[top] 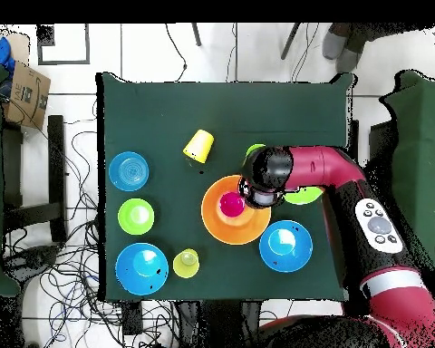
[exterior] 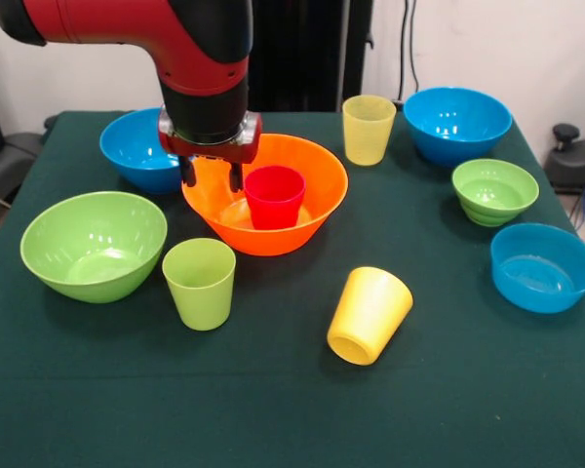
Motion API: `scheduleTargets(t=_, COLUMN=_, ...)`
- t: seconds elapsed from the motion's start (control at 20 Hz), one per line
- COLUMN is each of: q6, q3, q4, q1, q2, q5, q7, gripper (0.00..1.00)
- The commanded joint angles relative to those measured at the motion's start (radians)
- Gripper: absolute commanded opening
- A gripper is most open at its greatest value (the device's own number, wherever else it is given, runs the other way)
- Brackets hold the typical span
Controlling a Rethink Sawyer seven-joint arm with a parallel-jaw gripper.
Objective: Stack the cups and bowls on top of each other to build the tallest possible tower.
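A dark green cloth-covered desk [exterior: 292,409] stands on a white tiled floor [top: 149,54] strewn with black cables [top: 67,272], a brown cardboard box [top: 26,91] alongside.

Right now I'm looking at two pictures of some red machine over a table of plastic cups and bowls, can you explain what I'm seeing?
The red and black machine is a robot arm; its gripper hangs over the big orange bowl, open and holding nothing. One picture faces the robot across the table, the other looks straight down. A red cup stands upright in the orange bowl. Around it are three blue bowls, two green bowls, an upright green cup, an upright pale yellow cup, and a yellow cup lying on its side.
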Motion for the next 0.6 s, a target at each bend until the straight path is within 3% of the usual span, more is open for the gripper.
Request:
scheduleTargets(t=0.05, q6=0.098, q3=0.058, q4=-0.074, q1=0.025, q2=0.018, q5=-0.054, q7=-0.307, gripper=1.00)
scheduleTargets(t=0.6, q6=0.063, q3=0.067, q4=-0.104, q1=0.012, q2=0.036, q5=-0.084, q7=-0.331, gripper=1.00)
